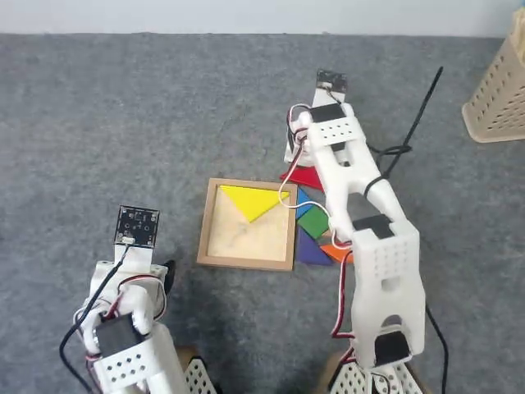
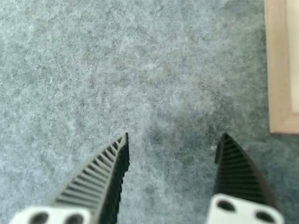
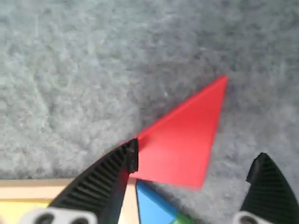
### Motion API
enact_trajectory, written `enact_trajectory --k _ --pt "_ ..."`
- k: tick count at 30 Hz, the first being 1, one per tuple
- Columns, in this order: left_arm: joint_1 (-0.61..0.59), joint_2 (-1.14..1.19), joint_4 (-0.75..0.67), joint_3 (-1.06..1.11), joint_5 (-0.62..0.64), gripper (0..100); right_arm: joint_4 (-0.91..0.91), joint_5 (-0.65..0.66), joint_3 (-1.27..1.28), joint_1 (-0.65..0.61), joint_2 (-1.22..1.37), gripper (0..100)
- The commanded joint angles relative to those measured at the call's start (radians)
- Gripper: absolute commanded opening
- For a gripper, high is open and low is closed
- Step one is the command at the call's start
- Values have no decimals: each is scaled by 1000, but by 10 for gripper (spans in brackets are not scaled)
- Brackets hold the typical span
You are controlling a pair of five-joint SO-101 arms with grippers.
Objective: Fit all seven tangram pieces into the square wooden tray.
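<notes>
High view, left to right: grey carpet [image 1: 98, 123] covers the table, with a pale wall [image 1: 246, 15] along its far edge. The left gripper [image 2: 175, 137] hangs with fingers spread over bare carpet, just beside the wooden tray [image 1: 246, 263]. The tray holds a yellow triangle [image 1: 250, 199] against its far side. Right of the tray, close together, lie a red triangle [image 3: 182, 135], blue piece [image 1: 302, 199], green piece [image 1: 313, 220], purple piece [image 1: 310, 248] and orange piece [image 1: 335, 251]. The right gripper [image 3: 197, 149] is spread wide across the red triangle, one fingertip at its edge. A cream slotted basket [image 1: 500, 90] stands far right.

Grey carpet [image 1: 98, 123], pale wall [image 1: 246, 15], beige basket [image 1: 500, 82]
</notes>
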Motion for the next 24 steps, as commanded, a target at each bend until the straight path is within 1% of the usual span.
enact_trajectory --k 1,10,18,21,24 --pt "-5 -15 3 -8 -9 280 16 -14 -98 -5 10 370" --pt "-5 -15 3 -8 -9 280 27 -9 -176 -4 131 359" --pt "-5 -15 3 -8 -9 280 27 -8 -176 12 142 143" --pt "-5 -15 3 -8 -9 280 28 -8 -176 36 142 113" --pt "-5 -15 3 -8 -9 280 42 -8 -176 59 137 110"
